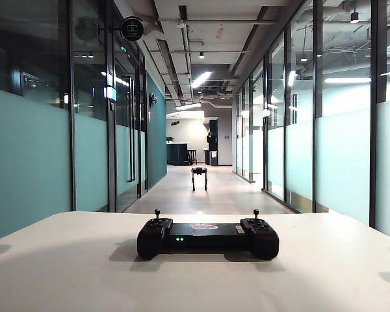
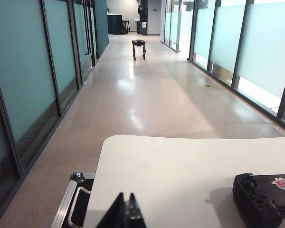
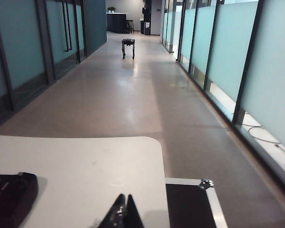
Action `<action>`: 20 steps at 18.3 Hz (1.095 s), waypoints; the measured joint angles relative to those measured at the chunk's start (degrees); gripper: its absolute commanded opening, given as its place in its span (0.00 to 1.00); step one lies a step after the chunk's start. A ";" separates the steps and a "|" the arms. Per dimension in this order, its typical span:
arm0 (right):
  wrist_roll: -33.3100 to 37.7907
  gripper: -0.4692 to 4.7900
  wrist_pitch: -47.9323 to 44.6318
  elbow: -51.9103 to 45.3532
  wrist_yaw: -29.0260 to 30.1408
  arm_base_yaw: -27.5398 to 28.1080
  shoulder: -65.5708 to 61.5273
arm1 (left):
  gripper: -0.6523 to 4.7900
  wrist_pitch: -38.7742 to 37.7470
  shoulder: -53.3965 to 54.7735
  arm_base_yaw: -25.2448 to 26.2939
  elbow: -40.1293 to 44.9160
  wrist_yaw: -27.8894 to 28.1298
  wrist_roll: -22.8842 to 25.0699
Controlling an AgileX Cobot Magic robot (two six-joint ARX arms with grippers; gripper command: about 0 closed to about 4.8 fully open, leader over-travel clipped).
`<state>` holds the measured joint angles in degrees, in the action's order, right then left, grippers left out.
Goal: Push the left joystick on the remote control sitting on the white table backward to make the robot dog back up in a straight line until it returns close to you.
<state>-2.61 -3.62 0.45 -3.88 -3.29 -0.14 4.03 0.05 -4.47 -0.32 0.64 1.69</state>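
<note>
- The remote control (image 1: pixel 208 238) sits on my desk (image 1: pixel 65 273) near its middle — a wide black gamepad with two bulbous ends, tiny green lights on the flat centre and a reddish logo on top.
- The left joystick (image 1: pixel 157 214) rises from the left end as a short thin stick with a small round knob; its twin stands on the right end. Nothing touches either.
- My left tool (image 2: pixel 125 211) is held well above the desk's left part, its jaws pressed together, well apart from the controller.
- My right tool (image 3: pixel 122 211) is likewise closed to a point, over the desk's right part, away from the controller.
- The desk is plain matte white with rounded corners.
- Beyond it runs a long corridor — glossy pale floor, frosted teal glass walls (image 1: pixel 344 156) in dark frames on both sides, strip lights overhead.
- Far down the corridor stands the robot dog (image 1: pixel 199 175), small, black, on four legs.
- Only the wrist views show black cases with metal edging (image 3: pixel 199 199) beside the desk; only the exterior view shows both joysticks.
</note>
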 measured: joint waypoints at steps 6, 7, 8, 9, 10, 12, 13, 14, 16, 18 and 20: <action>-0.55 0.09 0.00 0.00 0.00 0.00 0.00 | 0.11 0.02 0.00 0.00 0.00 0.04 0.00; -0.55 0.09 0.00 0.00 0.00 0.00 0.00 | 0.11 0.02 0.00 0.00 0.00 0.24 0.00; -0.52 0.09 0.00 0.00 0.00 0.00 0.00 | 0.11 0.02 0.00 0.00 0.00 0.39 0.00; -0.55 0.09 -0.02 0.00 0.04 0.00 0.00 | 0.11 0.02 0.00 0.00 0.00 0.44 0.00; -0.55 0.09 -0.09 0.02 0.22 0.00 0.00 | 0.11 0.02 0.00 0.00 -0.02 0.44 0.00; -0.55 0.09 -0.09 0.44 0.74 -0.04 0.00 | 0.11 -0.02 0.00 0.00 -0.17 0.46 -0.09; -0.59 0.09 0.24 1.81 0.90 -0.07 -0.11 | 0.11 -0.28 0.02 0.00 -0.85 0.46 -0.13; -0.66 0.09 0.11 3.06 0.90 -0.07 -0.11 | 0.11 -0.28 0.02 0.00 -1.49 0.46 -0.17; -0.70 0.09 -1.01 5.55 0.92 -0.07 -0.31 | 0.11 0.24 1.09 0.00 -3.82 0.50 -0.20; -0.72 0.09 -0.55 7.02 1.09 -0.13 -2.27 | 0.11 1.09 4.13 0.00 -5.40 0.52 -0.20; -0.72 0.08 -0.44 8.90 2.23 -0.24 -5.07 | 0.11 2.97 9.53 0.00 -6.88 0.50 -0.22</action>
<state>-3.33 -4.05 9.34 -1.65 -3.53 -5.21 7.01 9.58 -4.47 -7.20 1.15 1.48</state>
